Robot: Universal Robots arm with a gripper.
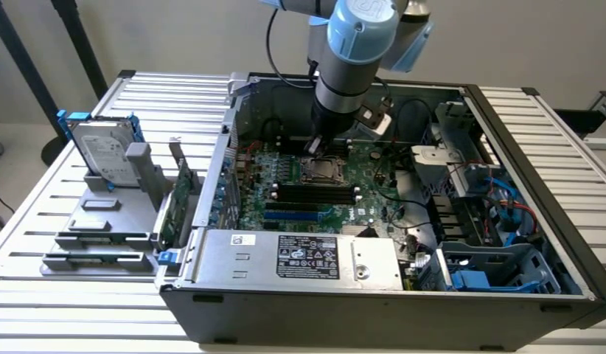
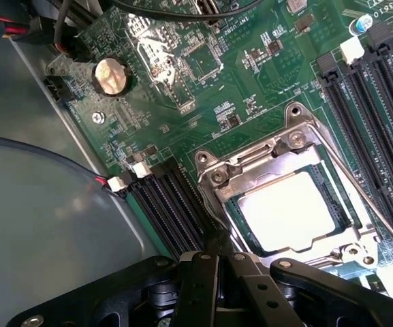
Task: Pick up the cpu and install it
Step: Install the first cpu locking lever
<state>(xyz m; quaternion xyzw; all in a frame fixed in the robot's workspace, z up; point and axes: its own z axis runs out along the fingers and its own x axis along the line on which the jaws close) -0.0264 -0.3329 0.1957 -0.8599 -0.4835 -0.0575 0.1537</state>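
The cpu (image 2: 288, 211), a shiny silver square, lies flat in its socket on the green motherboard (image 2: 250, 82), with the metal socket frame (image 2: 250, 163) around its edges. A thin lever (image 2: 366, 197) runs along one side of the socket. My gripper (image 2: 218, 262) hangs just beside the socket, its black fingers shut together with nothing between them. In the exterior view my gripper (image 1: 318, 151) points down at a tilt inside the open computer case, just beside the cpu (image 1: 323, 172) in the middle of the board.
Black memory slots (image 2: 172, 211) flank the socket. A grey power supply (image 1: 303, 258) fills the near side of the case, and drive cages with blue cables (image 1: 480, 221) the exterior view's right. Outside, a hard drive (image 1: 105, 153) and a green card (image 1: 177, 199) stand in a grey holder.
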